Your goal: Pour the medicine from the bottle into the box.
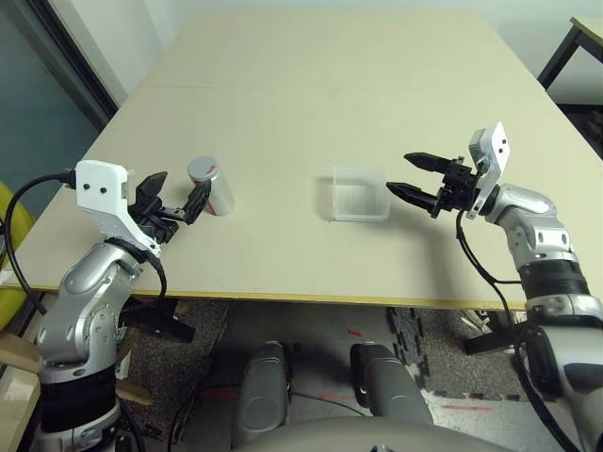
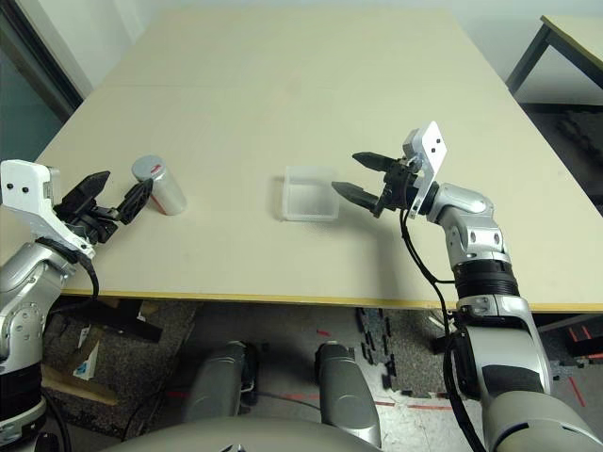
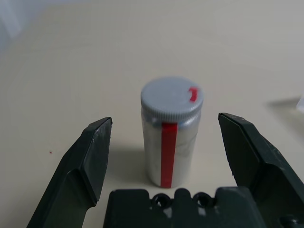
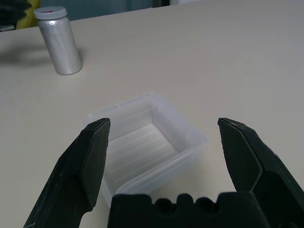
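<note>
The bottle (image 1: 211, 185), left of frame centre, looks light, rigid and smooth; it should be gripped mid-body. The left gripper (image 1: 174, 200) and the right gripper (image 1: 412, 175) both gape wide, empty.

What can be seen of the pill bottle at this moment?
The bottle is a small white cylinder with a red label stripe and a grey ribbed cap that is still on. It stands upright on the table, to the left of the clear box. The open left claw is lined up just short of it, not touching.
</note>
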### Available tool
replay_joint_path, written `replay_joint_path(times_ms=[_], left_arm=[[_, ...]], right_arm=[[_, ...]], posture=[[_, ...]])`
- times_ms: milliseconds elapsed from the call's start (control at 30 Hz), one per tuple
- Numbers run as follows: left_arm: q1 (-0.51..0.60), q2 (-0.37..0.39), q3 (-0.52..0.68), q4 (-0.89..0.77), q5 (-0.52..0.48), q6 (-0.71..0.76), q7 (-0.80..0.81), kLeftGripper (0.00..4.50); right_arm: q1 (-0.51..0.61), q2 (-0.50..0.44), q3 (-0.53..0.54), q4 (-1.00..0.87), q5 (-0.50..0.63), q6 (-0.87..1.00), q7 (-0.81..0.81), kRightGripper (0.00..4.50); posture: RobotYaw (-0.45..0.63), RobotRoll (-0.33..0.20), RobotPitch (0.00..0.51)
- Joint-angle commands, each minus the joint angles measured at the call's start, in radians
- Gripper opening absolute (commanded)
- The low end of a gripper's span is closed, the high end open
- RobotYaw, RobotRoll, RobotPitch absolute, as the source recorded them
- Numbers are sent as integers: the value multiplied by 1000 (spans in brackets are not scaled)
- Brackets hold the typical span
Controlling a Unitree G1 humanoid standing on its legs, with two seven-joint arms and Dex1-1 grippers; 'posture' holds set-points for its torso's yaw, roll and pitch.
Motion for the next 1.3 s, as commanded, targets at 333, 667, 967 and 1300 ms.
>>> replay_joint_path(times_ms=[333,667,967,1300], left_arm=[[-49,-24,-97,281,118,-227,-93,4479],[-127,-47,-128,451,167,-351,-117,4479],[-208,-55,-137,579,191,-414,-125,4479],[-300,-74,-157,741,218,-499,-138,4479]], right_arm=[[21,-1,5,-49,-1,13,-23,4500],[35,-6,4,-75,-1,25,-35,4500],[45,-12,3,-94,0,31,-37,4500],[49,-15,5,-103,-2,33,-38,4500]], posture=[[-59,0,119],[-84,0,111],[-92,0,109],[-101,0,103]])
